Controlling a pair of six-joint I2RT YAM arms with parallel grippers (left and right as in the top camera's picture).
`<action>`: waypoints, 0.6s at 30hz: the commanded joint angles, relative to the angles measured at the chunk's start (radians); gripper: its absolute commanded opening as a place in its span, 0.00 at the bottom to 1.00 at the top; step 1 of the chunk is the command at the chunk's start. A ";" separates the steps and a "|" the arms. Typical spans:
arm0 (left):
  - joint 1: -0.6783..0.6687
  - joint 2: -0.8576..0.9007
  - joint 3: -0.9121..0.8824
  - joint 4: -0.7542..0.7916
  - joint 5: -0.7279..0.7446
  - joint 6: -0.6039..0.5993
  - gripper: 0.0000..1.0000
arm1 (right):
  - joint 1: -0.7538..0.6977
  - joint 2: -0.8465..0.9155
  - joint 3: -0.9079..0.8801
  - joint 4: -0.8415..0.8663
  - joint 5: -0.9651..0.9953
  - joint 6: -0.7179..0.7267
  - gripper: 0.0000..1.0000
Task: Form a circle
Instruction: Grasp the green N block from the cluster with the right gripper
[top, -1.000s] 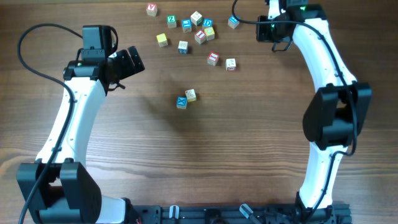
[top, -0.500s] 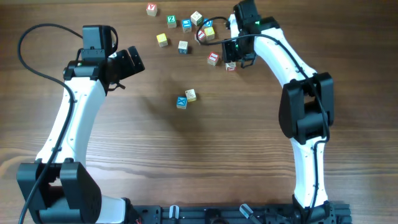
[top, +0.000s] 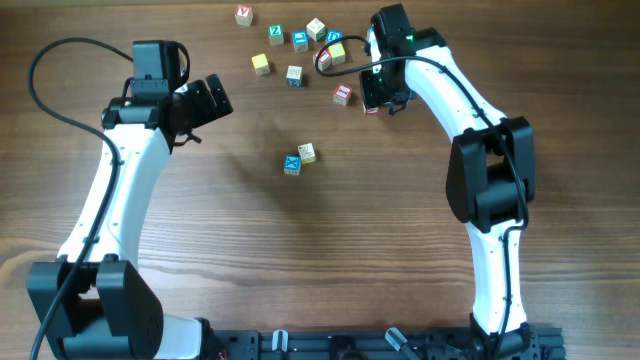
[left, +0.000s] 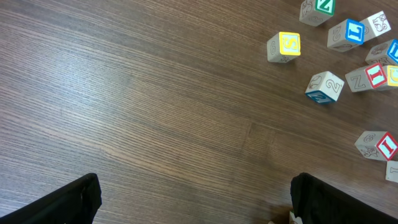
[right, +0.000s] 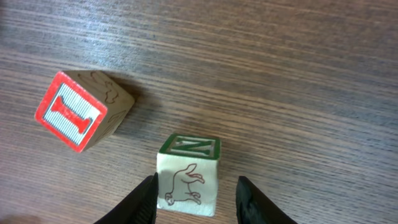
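Note:
No circle of cubes shows in any view. Two small letter cubes, one blue-faced and one cream, sit touching at mid-table. My right gripper is low over a cream cube with a green N face. Its jaws are open on either side of that cube, the left one close against it and the right one with a gap. A red I cube lies just left of it. My left gripper hovers wide open over bare wood, holding nothing.
Several loose letter cubes are scattered along the table's far edge, among them a yellow S cube and a blue-faced one. A black cable loops from my right arm over some of them.
My right arm has swung from the far right corner leftward and down over the green N cube, and its jaws have opened. The left arm and the cubes have not moved.

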 joint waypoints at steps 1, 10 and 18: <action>0.005 0.003 0.000 0.003 -0.009 -0.009 1.00 | 0.006 0.030 -0.005 -0.009 -0.035 0.030 0.41; 0.005 0.003 0.000 0.003 -0.009 -0.008 1.00 | 0.016 0.031 -0.015 -0.032 -0.034 0.030 0.22; 0.005 0.003 0.000 0.003 -0.009 -0.009 1.00 | 0.023 0.013 -0.015 -0.109 -0.035 0.023 0.19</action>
